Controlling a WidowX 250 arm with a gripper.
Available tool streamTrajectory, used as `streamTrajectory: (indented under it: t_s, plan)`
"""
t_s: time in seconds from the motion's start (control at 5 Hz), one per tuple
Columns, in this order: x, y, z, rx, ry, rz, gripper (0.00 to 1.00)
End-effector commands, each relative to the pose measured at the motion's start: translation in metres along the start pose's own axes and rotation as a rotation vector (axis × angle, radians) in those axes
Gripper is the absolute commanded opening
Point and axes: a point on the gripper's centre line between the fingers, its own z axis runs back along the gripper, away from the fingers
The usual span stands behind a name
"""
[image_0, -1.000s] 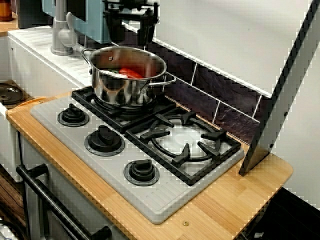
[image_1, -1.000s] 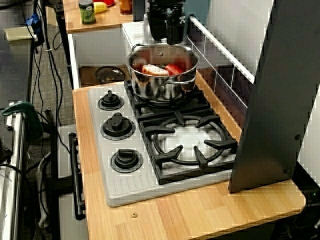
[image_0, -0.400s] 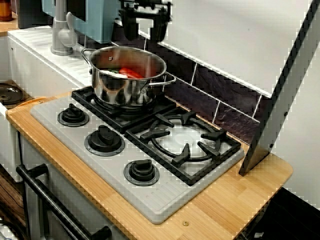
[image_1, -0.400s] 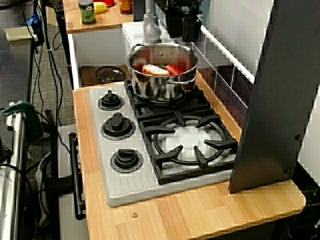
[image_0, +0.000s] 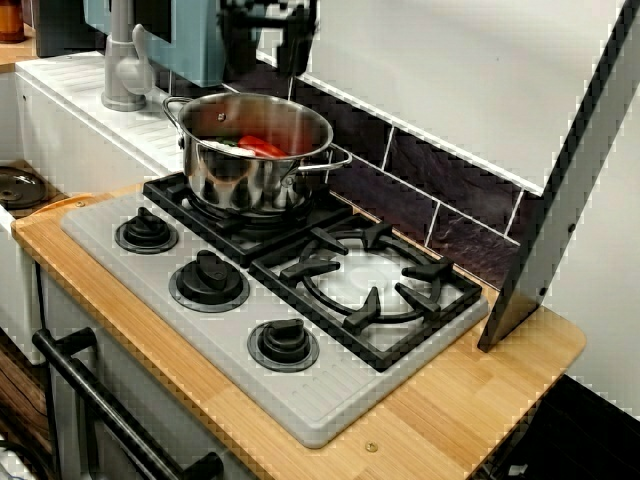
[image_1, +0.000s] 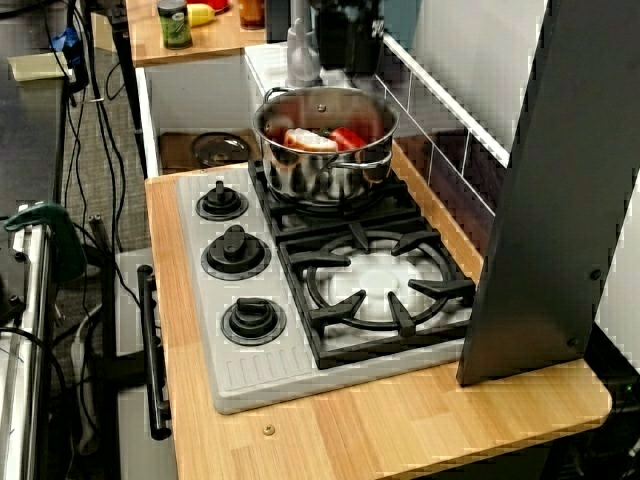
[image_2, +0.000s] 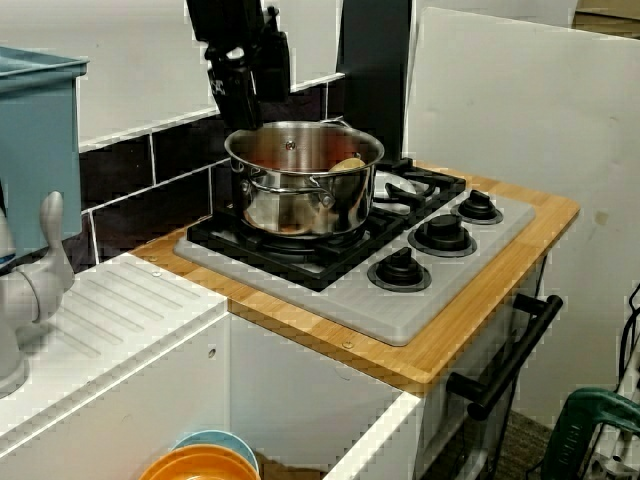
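A steel pot (image_0: 250, 160) (image_1: 325, 150) (image_2: 300, 190) stands on the stove's back burner. In it lie a red piece (image_0: 262, 146) (image_1: 347, 137) and a pale piece (image_1: 308, 140) (image_2: 348, 163). My black gripper (image_0: 262, 45) (image_1: 345, 35) (image_2: 250, 85) hangs above the pot's far rim, close to the tiled wall, clear of the pot. It is open, with nothing between its fingers (image_2: 228, 95). Its upper part is cut off at the top in the close view of the stove and the view along the stove.
The front burner grate (image_0: 370, 280) is bare, with three knobs (image_0: 208, 280) along the stove's edge. A grey faucet (image_0: 120, 60) (image_2: 30, 290) and a teal box (image_0: 180, 35) stand on the sink side. A tall grey panel (image_1: 550, 180) leans at the stove's end.
The gripper moved a little toward the wall side, then came back over the pot's far rim, at about the same height as before. The pot and its contents stayed put.
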Motion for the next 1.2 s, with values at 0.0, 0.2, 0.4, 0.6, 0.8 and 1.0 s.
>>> streamTrajectory:
  t_s: [0.0,0.2,0.4,0.6,0.8,1.0]
  plan:
    - [-0.03,-0.025,0.031,0.044,-0.115,-0.099,1.0]
    - [-0.035,-0.031,0.03,0.054,-0.118,-0.118,1.0]
    - [-0.036,-0.032,0.028,0.063,-0.125,-0.13,1.0]
    - [-0.032,-0.034,0.025,0.086,-0.135,-0.143,1.0]
    - [-0.026,-0.037,0.02,0.118,-0.14,-0.15,1.0]
    - [-0.03,-0.039,0.019,0.129,-0.141,-0.177,1.0]
